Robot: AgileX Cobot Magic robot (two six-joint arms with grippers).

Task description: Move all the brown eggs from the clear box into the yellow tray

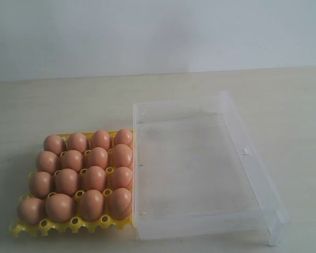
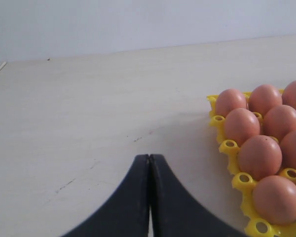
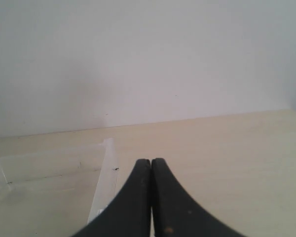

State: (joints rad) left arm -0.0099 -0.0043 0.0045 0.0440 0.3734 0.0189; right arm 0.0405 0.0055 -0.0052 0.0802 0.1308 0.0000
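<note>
Left gripper (image 2: 149,159), fingers pressed together and holding nothing, near the yellow tray (image 1: 16,229) of brown eggs (image 2: 260,157). Right gripper (image 3: 151,162) likewise closed and empty by the clear box (image 3: 104,177).

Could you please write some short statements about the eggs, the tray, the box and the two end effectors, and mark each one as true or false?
1. Every cup of the yellow tray holds a brown egg. True.
2. In the exterior view, the clear box stands to the right of the tray. True.
3. Three eggs lie in the clear box. False: no egg is in it.
4. The left end effector is shut and holds nothing. True.
5. The right end effector grips an egg. False: it is shut and empty, above the table near the box.
</note>
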